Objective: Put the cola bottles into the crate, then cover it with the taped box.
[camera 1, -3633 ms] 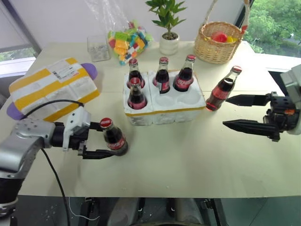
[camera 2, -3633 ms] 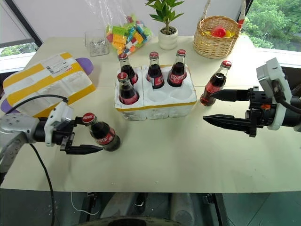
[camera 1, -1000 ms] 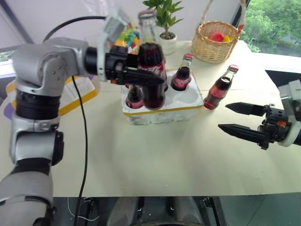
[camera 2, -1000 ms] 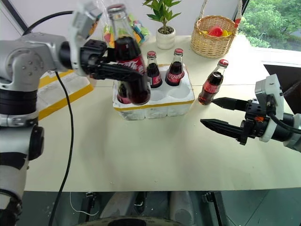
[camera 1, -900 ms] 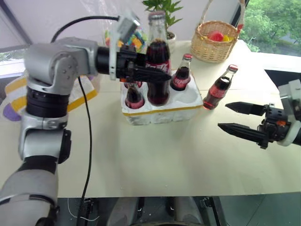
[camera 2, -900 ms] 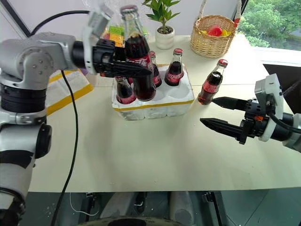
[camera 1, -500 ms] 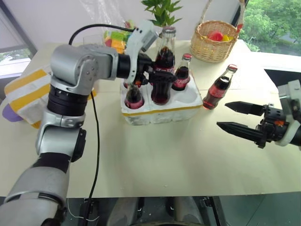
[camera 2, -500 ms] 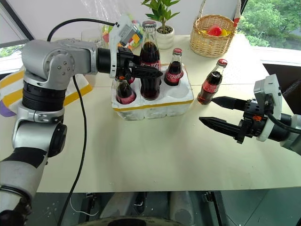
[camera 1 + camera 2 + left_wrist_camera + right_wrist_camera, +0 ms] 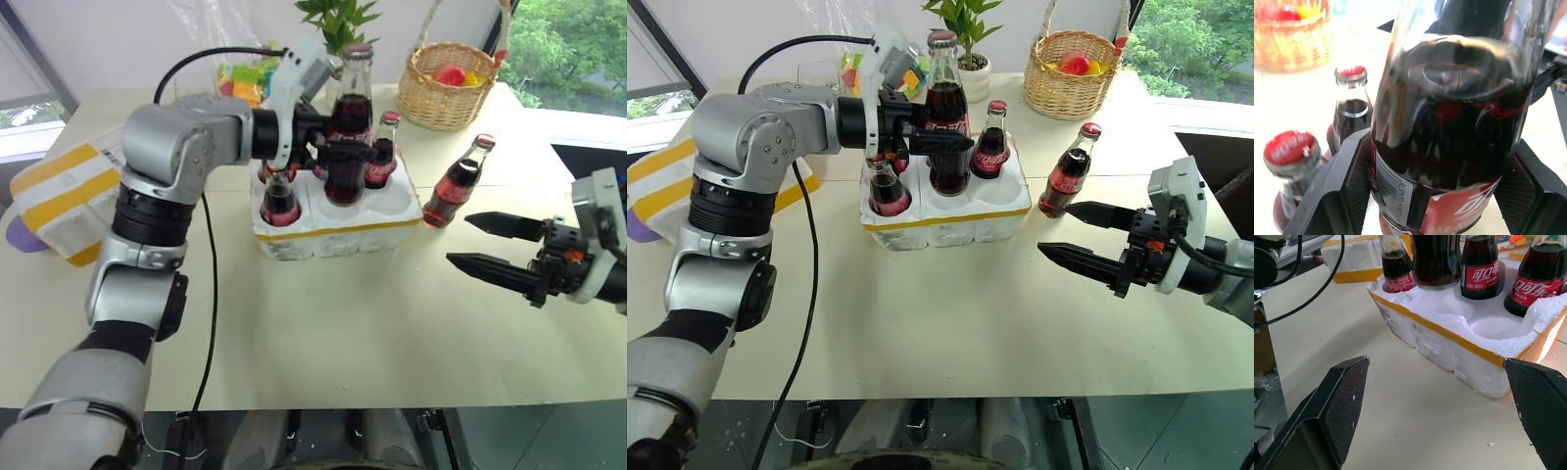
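Observation:
My left gripper [image 9: 338, 149] is shut on a cola bottle [image 9: 350, 137], held upright over the front middle well of the crate [image 9: 387, 212]; in the left wrist view its fingers [image 9: 1339, 196] clamp the label. The bottle's base is at the well's rim, and I cannot tell whether it is seated. The white foam crate holds four more bottles, one front left [image 9: 279, 201] and one back right [image 9: 380, 162]. Another cola bottle [image 9: 455, 186] stands on the table just right of the crate. My right gripper [image 9: 458, 240] hovers open near it, holding nothing. The taped box [image 9: 54, 196] lies far left.
A wicker basket [image 9: 456, 88], a potted plant [image 9: 348, 88] and a bag of coloured blocks [image 9: 245, 83] line the back of the table. The left arm's black cable [image 9: 201, 294] hangs across the table's left part. The front right well [image 9: 1493, 325] is vacant.
The left arm has carried its bottle away from me and up, from in front of the crate to over its front middle well. The right gripper has stayed put, open.

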Motion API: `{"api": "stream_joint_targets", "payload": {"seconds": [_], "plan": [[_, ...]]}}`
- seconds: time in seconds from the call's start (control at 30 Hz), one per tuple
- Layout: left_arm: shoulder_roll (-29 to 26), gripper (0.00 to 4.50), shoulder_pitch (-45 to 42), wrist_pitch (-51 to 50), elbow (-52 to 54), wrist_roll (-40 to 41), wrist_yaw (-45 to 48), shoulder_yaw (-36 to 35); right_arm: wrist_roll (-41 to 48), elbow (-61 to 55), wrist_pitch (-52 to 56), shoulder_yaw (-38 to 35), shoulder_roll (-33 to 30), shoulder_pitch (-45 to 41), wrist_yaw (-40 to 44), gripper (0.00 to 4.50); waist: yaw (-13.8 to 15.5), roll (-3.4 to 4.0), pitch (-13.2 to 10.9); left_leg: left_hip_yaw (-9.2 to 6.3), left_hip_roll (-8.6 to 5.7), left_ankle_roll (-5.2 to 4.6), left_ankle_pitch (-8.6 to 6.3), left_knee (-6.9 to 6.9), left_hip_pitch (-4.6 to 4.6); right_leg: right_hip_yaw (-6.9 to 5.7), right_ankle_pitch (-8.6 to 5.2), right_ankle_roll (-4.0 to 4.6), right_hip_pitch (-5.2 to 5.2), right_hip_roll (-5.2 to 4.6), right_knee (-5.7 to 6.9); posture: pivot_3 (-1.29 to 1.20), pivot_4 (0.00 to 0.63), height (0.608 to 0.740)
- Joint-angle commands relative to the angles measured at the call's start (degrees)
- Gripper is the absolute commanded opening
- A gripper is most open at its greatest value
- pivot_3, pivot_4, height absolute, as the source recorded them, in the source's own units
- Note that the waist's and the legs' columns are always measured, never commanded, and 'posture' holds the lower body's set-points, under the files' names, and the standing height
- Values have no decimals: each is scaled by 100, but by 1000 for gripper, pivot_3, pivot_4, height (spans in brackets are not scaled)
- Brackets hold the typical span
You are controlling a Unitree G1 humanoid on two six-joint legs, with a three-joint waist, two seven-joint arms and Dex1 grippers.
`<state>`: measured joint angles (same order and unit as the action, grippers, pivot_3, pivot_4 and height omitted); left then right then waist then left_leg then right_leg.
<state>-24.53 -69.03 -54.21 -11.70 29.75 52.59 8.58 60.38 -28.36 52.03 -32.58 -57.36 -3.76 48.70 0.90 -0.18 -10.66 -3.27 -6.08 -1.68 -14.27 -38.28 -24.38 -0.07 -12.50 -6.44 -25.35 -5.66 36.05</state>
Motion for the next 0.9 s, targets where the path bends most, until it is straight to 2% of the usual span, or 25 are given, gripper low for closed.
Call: {"api": "stream_joint_targets", "payload": {"seconds": [0.03, 0.33, 0.6, 0.9], "plan": [[-22, 2808, -210, 692, -264, -107, 553, -58, 84, -101, -114, -102, -11, -104, -16, 4500, 0, 0, 0, 0, 0, 0, 0, 0, 0, 0, 0, 0, 0, 0, 0, 0, 150, 732], [212, 2808, -175, 1268, -491, -415, 1019, 119, 115, -207, -114, -262, 38, 47, -93, 4500, -4, -1, -1, 0, 0, -2, -1, 0, -2, 0, 0, 0, 0, -1, 0, 0, 150, 732], [165, 2808, -37, 2051, -900, -1058, 1184, 356, 120, -184, -137, -336, 42, 112, -115, 4500, -6, 0, 0, 1, 0, -4, -1, 0, 0, 0, 0, 0, 0, 0, 1, 0, 150, 732], [201, 2808, 81, 1756, -797, -1027, 1354, 270, 59, -114, -208, -293, -37, 48, -77, 4500, -9, 3, 3, 1, 0, -11, -5, 0, 3, 0, 0, 0, 2, 0, 2, 0, 150, 732]]}}
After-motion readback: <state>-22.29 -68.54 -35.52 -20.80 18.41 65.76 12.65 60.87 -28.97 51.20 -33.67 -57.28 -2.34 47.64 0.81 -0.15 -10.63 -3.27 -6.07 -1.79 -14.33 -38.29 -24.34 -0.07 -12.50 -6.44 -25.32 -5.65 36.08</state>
